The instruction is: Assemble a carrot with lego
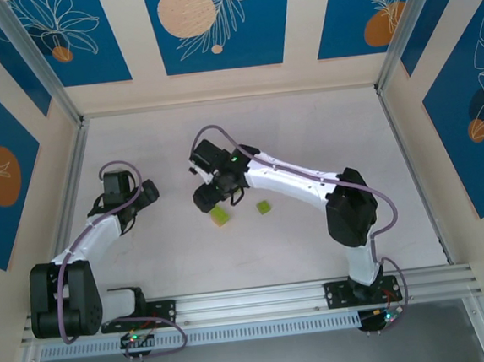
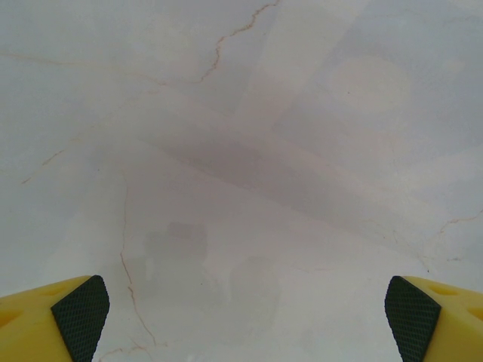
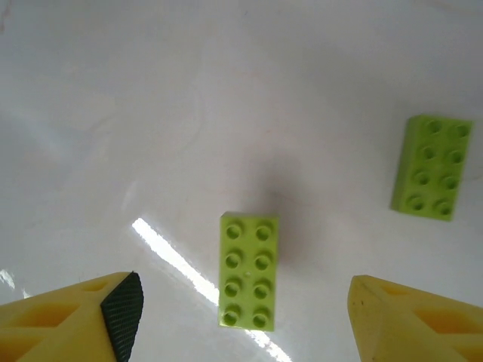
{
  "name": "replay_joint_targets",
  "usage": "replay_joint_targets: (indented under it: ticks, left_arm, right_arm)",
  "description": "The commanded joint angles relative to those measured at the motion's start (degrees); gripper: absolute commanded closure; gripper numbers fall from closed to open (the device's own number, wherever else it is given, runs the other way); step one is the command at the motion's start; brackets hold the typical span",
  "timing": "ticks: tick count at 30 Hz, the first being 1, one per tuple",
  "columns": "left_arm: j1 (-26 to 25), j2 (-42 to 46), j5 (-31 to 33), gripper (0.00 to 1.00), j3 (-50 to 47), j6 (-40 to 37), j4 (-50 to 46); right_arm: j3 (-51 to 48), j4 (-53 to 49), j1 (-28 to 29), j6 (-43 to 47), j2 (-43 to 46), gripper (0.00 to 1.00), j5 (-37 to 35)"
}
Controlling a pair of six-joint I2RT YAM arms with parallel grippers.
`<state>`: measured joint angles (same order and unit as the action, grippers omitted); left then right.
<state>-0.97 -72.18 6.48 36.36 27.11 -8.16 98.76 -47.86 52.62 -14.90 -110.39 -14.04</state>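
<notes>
Lime-green brick (image 3: 248,271), 2x4 studs, lies flat on the white table (image 3: 113,90), studs up, right btwn the fingers (image 3: 121,320) of the right gripper (image 1: 212,194) in my right wrist cam. Jaws stand apart w/ bare table showing on each side of the brick, so nothing is clamped and neither finger touches it. A second brick (image 3: 432,167), same colour & stud count, sits off to the upper right of that view, also flat, clearly apart from the first, not joined. From the top cam I see the first one (image 1: 220,215) just below the right gripper, toward the arm bases, and the second (image 1: 264,206) is mostly hidden under that gripper. The first brick's near side looks tan from above; can't tell if that's another piece. Left gripper (image 2: 241,309) is well apart from both, over bare table on the left side, jaws spread wide, holding nothing.
</notes>
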Motion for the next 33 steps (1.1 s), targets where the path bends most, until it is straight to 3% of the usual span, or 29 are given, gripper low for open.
replay_joint_targets:
  ticks: [1, 13, 33]
  left_arm:
    - [0.88, 0.60, -0.06, 0.03, -0.23, 0.53, -0.21]
    - [0.83, 0.31, 0.11, 0.03, 0.00, 0.48, -0.21]
    - [0.88, -0.74, 0.29, 0.03, 0.18, 0.22, 0.10]
  right_arm:
    - [2.45, -3.47, -3.98, 2.13, -1.95, 0.27, -2.21]
    - [10.15, -0.67, -12.77, 9.16, -15.20, 0.30, 1.46]
    - [11.93, -2.72, -13.33, 10.46, -21.71, 0.41, 2.30]
